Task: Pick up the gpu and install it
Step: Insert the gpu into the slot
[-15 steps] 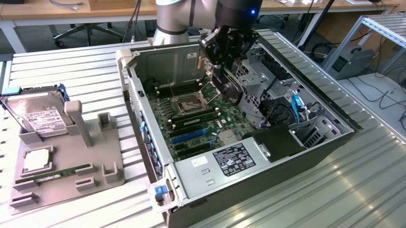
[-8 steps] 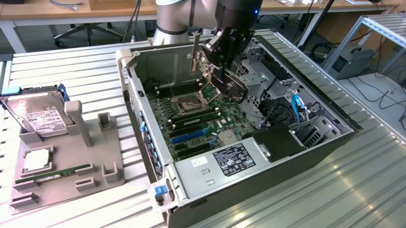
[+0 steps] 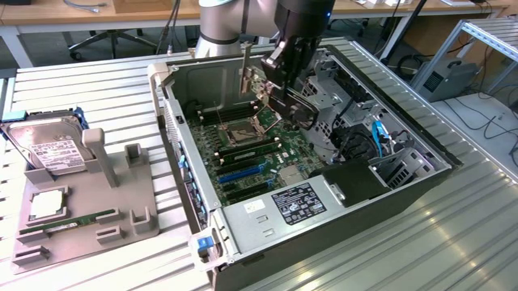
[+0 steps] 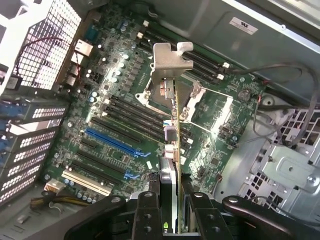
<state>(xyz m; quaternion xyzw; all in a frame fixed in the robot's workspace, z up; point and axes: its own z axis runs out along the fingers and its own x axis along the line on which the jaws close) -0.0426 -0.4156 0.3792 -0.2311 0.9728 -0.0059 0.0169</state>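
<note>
The gpu (image 4: 175,130) hangs edge-on over the open computer case, its silver bracket (image 4: 172,59) at the far end from the wrist. My gripper (image 4: 175,212) is shut on the card, one dark finger (image 4: 149,215) on each side of it. In the exterior view the gripper (image 3: 281,70) holds the gpu (image 3: 259,88) above the motherboard (image 3: 251,151), with the bracket (image 3: 245,66) standing upright near the case's back wall. Beneath the card lie the empty CPU socket (image 4: 200,100) and the blue expansion slot (image 4: 112,142); the card touches neither.
The case (image 3: 389,200) has a drive cage (image 3: 332,91) and loose cables (image 3: 356,142) at the exterior view's right of the card. At the exterior view's left, a grey fixture (image 3: 89,200) carries a hard drive (image 3: 48,148), a CPU (image 3: 47,203) and a green RAM stick (image 3: 69,223).
</note>
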